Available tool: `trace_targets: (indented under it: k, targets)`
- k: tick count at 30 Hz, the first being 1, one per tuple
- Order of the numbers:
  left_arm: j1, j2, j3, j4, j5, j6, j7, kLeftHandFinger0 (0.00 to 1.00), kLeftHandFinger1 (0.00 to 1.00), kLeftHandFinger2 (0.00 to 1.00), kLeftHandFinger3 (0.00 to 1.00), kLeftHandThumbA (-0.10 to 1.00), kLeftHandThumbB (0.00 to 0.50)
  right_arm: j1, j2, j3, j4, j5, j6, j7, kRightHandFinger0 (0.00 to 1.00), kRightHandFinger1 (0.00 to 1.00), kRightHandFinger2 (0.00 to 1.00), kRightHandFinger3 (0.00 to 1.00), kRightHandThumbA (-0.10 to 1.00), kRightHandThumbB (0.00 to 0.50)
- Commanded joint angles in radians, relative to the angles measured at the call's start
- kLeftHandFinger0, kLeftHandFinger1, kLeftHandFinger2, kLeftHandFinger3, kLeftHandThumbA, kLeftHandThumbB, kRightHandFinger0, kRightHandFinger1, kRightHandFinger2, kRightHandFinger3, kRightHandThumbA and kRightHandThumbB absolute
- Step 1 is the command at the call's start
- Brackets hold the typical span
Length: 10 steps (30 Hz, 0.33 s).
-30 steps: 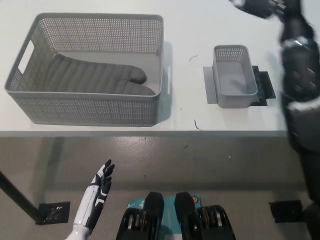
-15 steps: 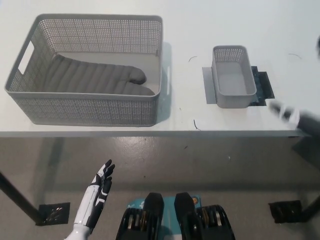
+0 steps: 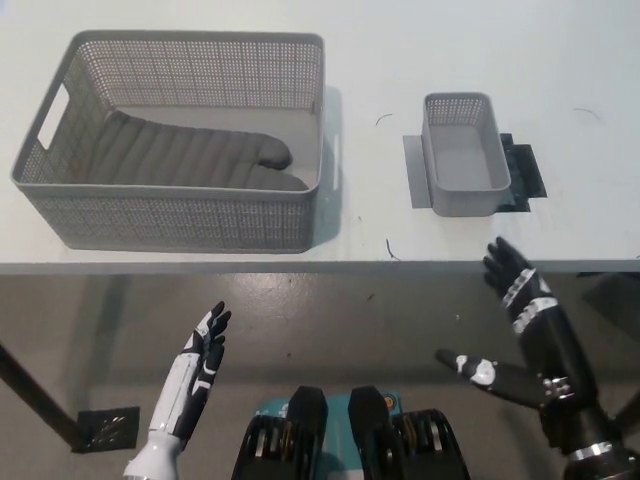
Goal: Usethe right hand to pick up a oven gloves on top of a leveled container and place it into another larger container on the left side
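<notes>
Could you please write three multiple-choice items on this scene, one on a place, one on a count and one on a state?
1. Where does the oven glove lie?
A. Inside the large basket
B. On the small basket
C. On the bare table

2. How many mesh baskets stand on the table?
A. One
B. Two
C. Three

3. What is the state of the right hand?
A. Shut on the glove
B. Shut on the small basket
C. Open, holding nothing

Answers:
1. A, since the grey glove rests on the floor of the large basket at the left.
2. B, since only the large basket and the small basket are there.
3. C, since its fingers are spread below the table's edge; the left hand rests open at the lower left.
</notes>
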Motion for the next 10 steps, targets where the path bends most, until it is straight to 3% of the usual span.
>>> trace_targets:
  k: [1, 10]
  targets:
    - [-0.014, 0.01, 0.01, -0.025, -0.009, -0.035, 0.01, 1.0, 1.0, 1.0, 1.0, 1.0, 0.173, -0.006, 0.032, -0.031, 0.066, 0.054, -0.044, 0.019, 1.0, 1.0, 1.0, 1.0, 1.0, 0.211]
    - [0.008, 0.007, 0.01, -0.04, -0.023, -0.034, 0.005, 1.0, 1.0, 1.0, 1.0, 1.0, 0.167, -0.014, 0.039, -0.036, 0.142, 0.026, -0.061, 0.041, 1.0, 1.0, 1.0, 1.0, 1.0, 0.186]
